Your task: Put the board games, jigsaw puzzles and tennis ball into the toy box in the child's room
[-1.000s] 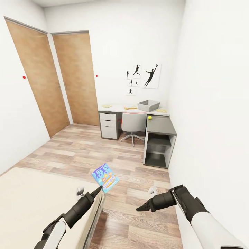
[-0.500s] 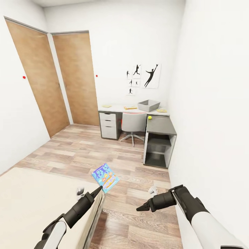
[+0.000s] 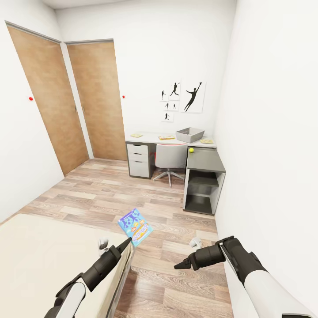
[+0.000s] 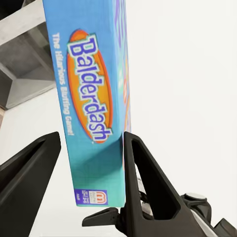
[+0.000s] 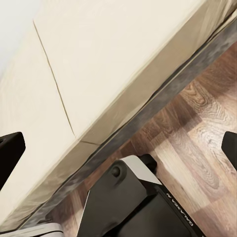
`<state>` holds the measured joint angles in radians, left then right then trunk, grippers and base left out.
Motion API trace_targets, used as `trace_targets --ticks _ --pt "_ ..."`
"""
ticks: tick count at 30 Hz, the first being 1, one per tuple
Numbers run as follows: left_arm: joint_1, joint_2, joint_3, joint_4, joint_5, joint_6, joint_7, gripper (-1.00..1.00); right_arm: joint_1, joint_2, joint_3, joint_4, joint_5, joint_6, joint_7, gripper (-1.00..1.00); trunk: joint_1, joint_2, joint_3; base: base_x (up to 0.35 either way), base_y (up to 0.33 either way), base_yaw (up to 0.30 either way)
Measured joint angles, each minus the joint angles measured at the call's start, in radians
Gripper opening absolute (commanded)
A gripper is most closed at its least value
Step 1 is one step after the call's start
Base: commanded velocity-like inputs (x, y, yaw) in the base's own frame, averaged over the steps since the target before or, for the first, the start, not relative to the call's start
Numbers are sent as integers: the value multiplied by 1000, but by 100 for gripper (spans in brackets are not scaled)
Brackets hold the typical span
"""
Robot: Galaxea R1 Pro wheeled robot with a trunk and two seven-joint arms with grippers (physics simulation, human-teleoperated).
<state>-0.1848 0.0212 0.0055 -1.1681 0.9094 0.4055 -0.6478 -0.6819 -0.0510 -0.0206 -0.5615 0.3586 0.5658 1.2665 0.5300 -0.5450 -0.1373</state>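
Straight ahead in the head view, the left gripper (image 3: 126,242) reaches out over the corner of a cream bed (image 3: 39,260), its fingers closed on the lower edge of a blue board game (image 3: 134,227) that tilts above the wooden floor (image 3: 145,198). The right gripper (image 3: 182,265) hangs over the floor; how far it is open cannot be told here. Across the room, a grey worktop (image 3: 207,161) carries a grey toy box (image 3: 190,134), a yellow tennis ball (image 3: 191,150) and small flat yellowish items. Up close in the left wrist view, the fingers (image 4: 143,182) pinch the box's thin edge, printed "Balderdash". Finally, the right wrist view shows spread fingertips holding nothing, with the bed's side and floor beyond.
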Motion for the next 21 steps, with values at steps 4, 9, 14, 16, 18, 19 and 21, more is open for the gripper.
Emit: trace_targets --ticks 4,9,14,16,18,19,21 --pt "0 -2 -1 0 -1 0 0 -100 0 0 -2 0 -1 0 -1 100 0 0 0 0 0 0" --pt "0 -3 -2 -1 -2 -1 0 -100 0 0 -3 0 -2 1 -3 100 0 0 0 0 0 0" --pt "0 -4 -3 -1 -2 -1 0 -100 0 0 -3 0 -2 1 -5 100 0 0 0 0 0 0" --pt "0 -4 -2 -1 -2 -1 0 -100 0 0 -3 0 -2 1 -5 100 0 0 0 0 0 0" --pt "0 -4 -2 -1 -2 -1 0 -100 0 0 -3 0 -2 2 -6 100 0 0 0 0 0 -31" --pt "0 -4 -2 -1 -1 0 0 -100 0 0 -3 0 -2 2 -6 100 0 0 0 0 0 -46" --pt "0 -4 -2 0 -2 0 0 -100 0 0 -3 0 -2 2 -5 100 0 0 0 0 0 -105"
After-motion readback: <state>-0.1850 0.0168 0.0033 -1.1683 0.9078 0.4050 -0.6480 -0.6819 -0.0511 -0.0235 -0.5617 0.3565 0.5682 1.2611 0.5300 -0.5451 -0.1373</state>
